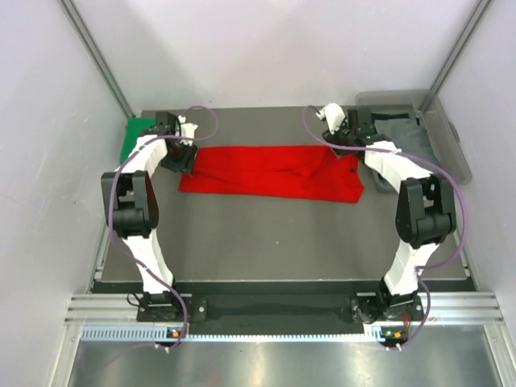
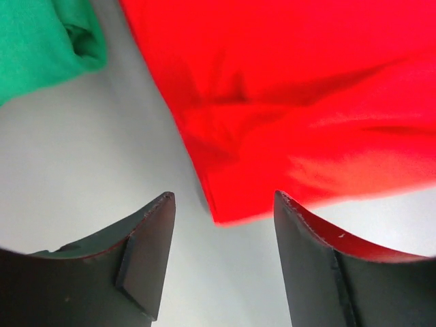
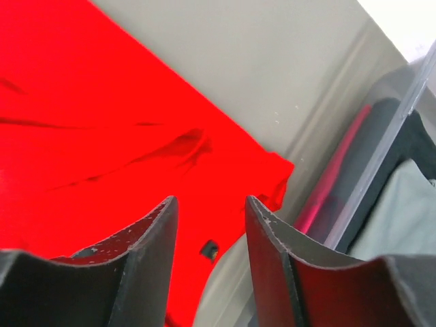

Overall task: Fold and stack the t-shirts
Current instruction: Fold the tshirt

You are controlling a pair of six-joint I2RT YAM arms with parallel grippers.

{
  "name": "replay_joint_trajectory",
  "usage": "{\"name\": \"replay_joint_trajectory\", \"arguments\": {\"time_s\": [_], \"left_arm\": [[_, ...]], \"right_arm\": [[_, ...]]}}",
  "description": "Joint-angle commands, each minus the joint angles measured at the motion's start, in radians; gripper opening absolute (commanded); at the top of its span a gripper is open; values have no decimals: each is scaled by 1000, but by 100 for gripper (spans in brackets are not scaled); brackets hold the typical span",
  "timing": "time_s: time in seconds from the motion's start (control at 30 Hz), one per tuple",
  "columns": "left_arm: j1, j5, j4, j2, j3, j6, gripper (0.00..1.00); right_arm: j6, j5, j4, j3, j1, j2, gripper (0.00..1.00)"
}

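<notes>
Your red t-shirt lies folded in a long band across the far half of the bench. Your left end effector hangs over its left corner, jaws apart and empty; the right end effector stands likewise parted over its right end. The green t-shirt sits at the far left, dark shirts in the clear bin at right.

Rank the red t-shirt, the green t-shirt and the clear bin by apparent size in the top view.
1. red t-shirt, laid out wide.
2. clear bin, though the right arm hides part of it.
3. green t-shirt, partly behind the left arm; true size unsure.
</notes>
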Motion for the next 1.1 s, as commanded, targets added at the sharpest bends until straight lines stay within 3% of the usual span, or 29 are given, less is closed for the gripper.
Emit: {"name": "replay_joint_trajectory", "arguments": {"time_s": [0.0, 0.37, 0.73, 0.93, 1.07], "left_arm": [[-30, 1, 179, -171, -123, 30, 62], [-55, 21, 84, 16, -79, 48, 51], [-55, 1, 117, 56, -140, 53, 48], [-55, 12, 147, -9, -237, 48, 47], [-55, -5, 168, -55, -315, 50, 46]], "right_arm": [[26, -131, -13, -11, -4, -79, 43], [-38, -195, -148, -14, 66, 25, 34], [-52, -207, -180, 12, 108, 89, 32], [-28, -213, -191, 122, 114, 183, 33], [0, -216, -217, 333, 113, 307, 34]]}}
